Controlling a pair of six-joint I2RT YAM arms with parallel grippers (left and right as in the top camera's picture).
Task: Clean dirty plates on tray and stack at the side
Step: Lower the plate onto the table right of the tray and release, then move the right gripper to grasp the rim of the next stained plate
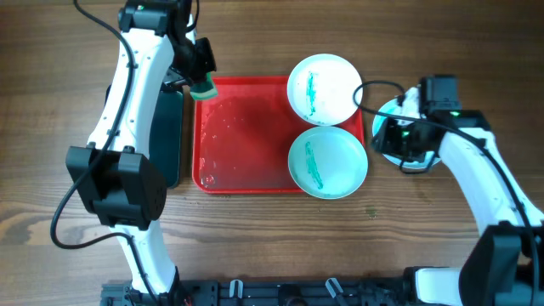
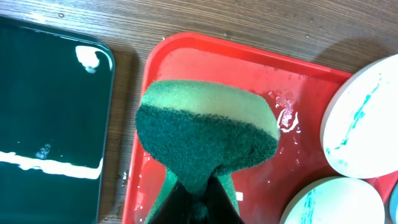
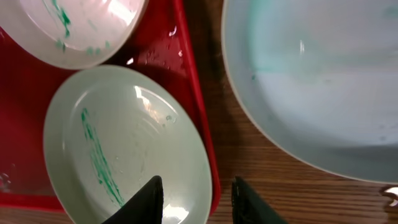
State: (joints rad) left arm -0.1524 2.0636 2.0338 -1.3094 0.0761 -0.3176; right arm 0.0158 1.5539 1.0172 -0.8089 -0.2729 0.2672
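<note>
Your left gripper (image 2: 198, 204) is squeezed tight on the green sponge (image 2: 205, 134), up over the far left corner of the red tray (image 1: 246, 144). Your right gripper (image 3: 199, 202) has its jaws a little apart with nothing in them. It hangs at the tray's right edge, next to the side plate (image 3: 323, 81), which sits off the tray on the bench (image 1: 255, 238) and looks wiped. So one looks done. The far plate (image 1: 323, 85) and the near plate (image 1: 327, 161) lie on the tray with green smears. Those two need cleaning, then stacking.
</note>
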